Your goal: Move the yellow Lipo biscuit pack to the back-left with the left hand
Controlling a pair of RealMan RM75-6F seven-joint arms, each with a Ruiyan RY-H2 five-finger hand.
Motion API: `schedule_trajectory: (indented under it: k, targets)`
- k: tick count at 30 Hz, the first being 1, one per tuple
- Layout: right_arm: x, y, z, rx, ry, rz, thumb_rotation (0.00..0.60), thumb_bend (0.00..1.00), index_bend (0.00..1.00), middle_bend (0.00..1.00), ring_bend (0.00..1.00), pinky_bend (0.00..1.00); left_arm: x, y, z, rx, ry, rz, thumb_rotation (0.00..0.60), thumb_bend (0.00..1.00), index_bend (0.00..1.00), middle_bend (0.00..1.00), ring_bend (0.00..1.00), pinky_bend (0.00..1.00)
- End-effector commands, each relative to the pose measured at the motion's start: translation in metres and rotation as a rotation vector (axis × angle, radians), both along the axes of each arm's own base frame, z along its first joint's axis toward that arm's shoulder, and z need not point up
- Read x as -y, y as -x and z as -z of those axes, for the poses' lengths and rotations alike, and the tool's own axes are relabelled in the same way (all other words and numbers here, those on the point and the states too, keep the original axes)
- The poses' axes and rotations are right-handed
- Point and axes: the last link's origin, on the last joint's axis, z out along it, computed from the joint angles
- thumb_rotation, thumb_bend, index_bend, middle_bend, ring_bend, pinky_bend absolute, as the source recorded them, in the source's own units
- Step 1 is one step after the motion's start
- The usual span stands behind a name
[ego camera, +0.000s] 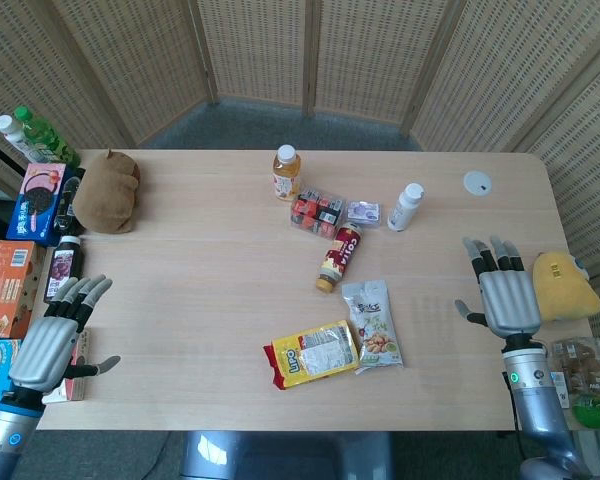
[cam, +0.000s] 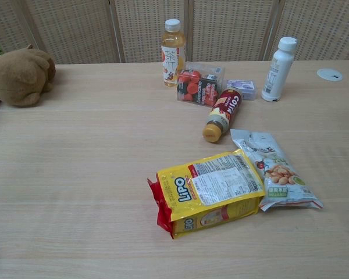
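Note:
The yellow Lipo biscuit pack (ego camera: 312, 353) (cam: 209, 190) lies flat near the table's front edge, a little right of centre, its red end pointing left. My left hand (ego camera: 53, 340) hovers open at the front-left of the table, fingers spread, far left of the pack and holding nothing. Over at the front-right my right hand (ego camera: 503, 290) hovers open too, fingers pointing away from me. The chest view shows neither hand.
A nut snack bag (ego camera: 372, 325) touches the pack's right side. Behind it lie a Costa tube (ego camera: 339, 257), a red-labelled clear box (ego camera: 317, 211), a tea bottle (ego camera: 286, 173) and a white bottle (ego camera: 405, 207). A brown plush (ego camera: 107, 191) sits back-left beside boxes and bottles.

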Motion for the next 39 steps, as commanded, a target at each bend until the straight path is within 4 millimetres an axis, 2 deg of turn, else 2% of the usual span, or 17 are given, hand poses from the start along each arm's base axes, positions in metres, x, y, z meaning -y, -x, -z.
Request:
schedule_trajectory:
  k: [1, 16, 25, 31, 34, 39]
  targets:
    - [0.0, -0.001, 0.001, 0.006, -0.005, 0.001, 0.519, 0.25, 0.0, 0.15, 0.0, 0.0, -0.001, 0.001, 0.0, 0.001, 0.004, 0.001, 0.6, 0.0, 0.0, 0.0, 0.0, 0.0]
    - [-0.01, -0.005, -0.002, 0.029, -0.008, 0.004, 0.52, 0.25, 0.0, 0.12, 0.0, 0.0, -0.004, -0.005, 0.003, 0.008, 0.045, 0.02, 0.6, 0.0, 0.0, 0.0, 0.0, 0.0]
    - [-0.011, -0.004, -0.002, 0.043, -0.014, 0.019, 0.528, 0.25, 0.0, 0.09, 0.0, 0.0, -0.017, -0.029, 0.015, 0.001, 0.168, 0.031, 0.6, 0.0, 0.0, 0.0, 0.0, 0.0]
    - [-0.012, -0.003, -0.003, 0.047, -0.011, 0.028, 0.525, 0.25, 0.0, 0.09, 0.0, 0.0, -0.036, -0.04, 0.029, 0.021, 0.273, 0.03, 0.6, 0.0, 0.0, 0.0, 0.0, 0.0]
    - [-0.013, -0.003, -0.004, 0.048, -0.006, 0.033, 0.524, 0.25, 0.0, 0.09, 0.0, 0.0, -0.045, -0.047, 0.04, 0.009, 0.322, 0.042, 0.599, 0.0, 0.0, 0.0, 0.0, 0.0]
    - [-0.014, -0.003, -0.006, 0.046, 0.0, 0.042, 0.528, 0.25, 0.0, 0.09, 0.0, 0.0, -0.054, -0.064, 0.066, -0.002, 0.394, 0.089, 0.565, 0.0, 0.0, 0.0, 0.0, 0.0]
